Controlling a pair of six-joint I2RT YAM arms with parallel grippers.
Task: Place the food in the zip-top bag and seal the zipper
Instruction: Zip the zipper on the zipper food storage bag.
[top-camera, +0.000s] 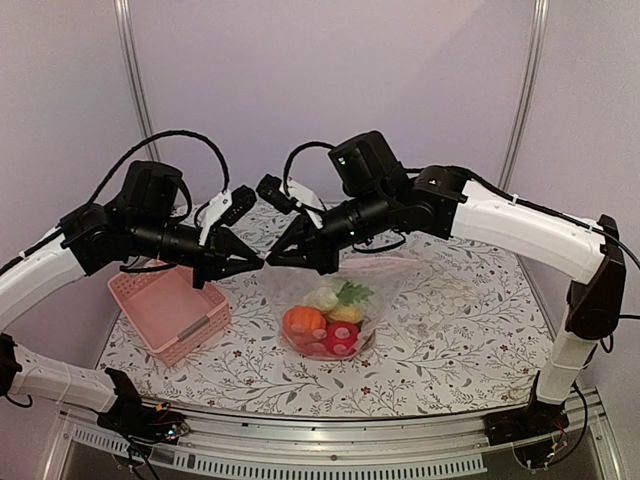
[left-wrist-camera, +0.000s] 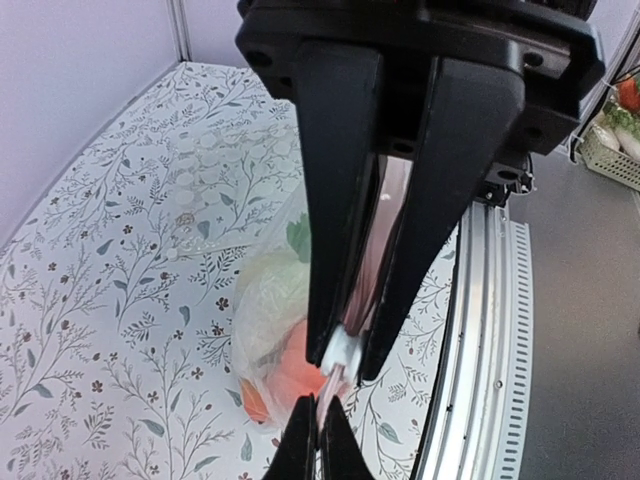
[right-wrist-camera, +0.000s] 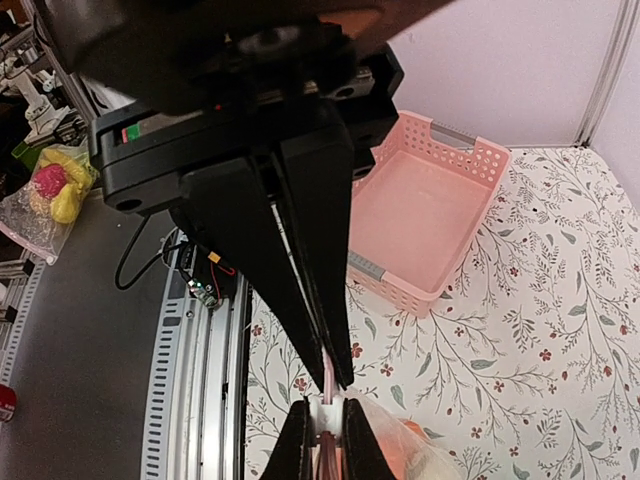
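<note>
The zip-top bag (top-camera: 385, 282) hangs over the floral table with the food (top-camera: 322, 322) inside: an orange piece, a red one and a white radish with green leaves. My left gripper (top-camera: 257, 263) and right gripper (top-camera: 273, 258) meet tip to tip at the bag's upper left corner. In the left wrist view the left gripper (left-wrist-camera: 345, 362) is shut on the thin end of the zipper (left-wrist-camera: 331, 388) strip, with the food (left-wrist-camera: 290, 375) showing through the plastic below. In the right wrist view the right gripper (right-wrist-camera: 338, 378) is shut on the white slider on the zipper (right-wrist-camera: 327, 371).
An empty pink basket (top-camera: 170, 310) (right-wrist-camera: 425, 215) stands on the table's left side, close under the left arm. A metal rail (left-wrist-camera: 480, 330) runs along the table's near edge. Other toy food lies off the table (right-wrist-camera: 50, 195).
</note>
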